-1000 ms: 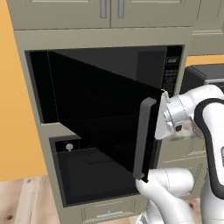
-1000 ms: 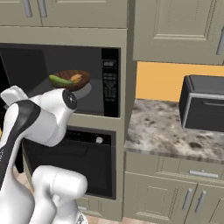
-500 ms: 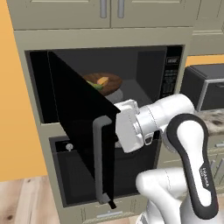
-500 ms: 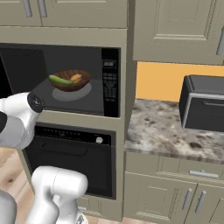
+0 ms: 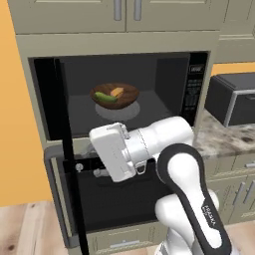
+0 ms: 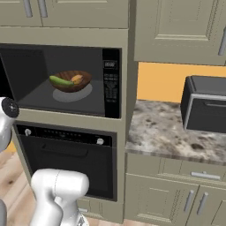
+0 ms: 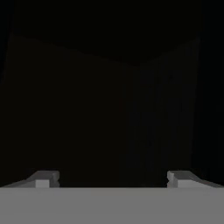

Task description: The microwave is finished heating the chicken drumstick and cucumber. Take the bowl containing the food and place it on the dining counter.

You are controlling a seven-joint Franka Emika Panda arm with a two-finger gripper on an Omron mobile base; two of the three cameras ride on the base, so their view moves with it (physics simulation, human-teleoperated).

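The microwave (image 5: 124,94) is seen with its door (image 5: 67,154) swung fully open to the left, edge-on in the left base view. Inside it, the bowl (image 5: 115,95) is set on the pale turntable dish (image 5: 117,111), toward the back of the cavity. The cucumber (image 5: 104,97) is laid in the left part of the bowl and the chicken drumstick (image 5: 117,92) just beside it on the right; the same arrangement is shown in the right base view, with the bowl (image 6: 70,81) left of the button panel (image 6: 111,84). The arm's hand (image 5: 115,152) is held in front of the oven (image 6: 66,154) below the microwave, well apart from the bowl. In the hand view the 2 fingers (image 7: 43,179) are spread wide against a dark surface, and nothing is held between them. A speckled counter (image 6: 172,132) with a toaster oven (image 6: 205,110) on it is seen to the right
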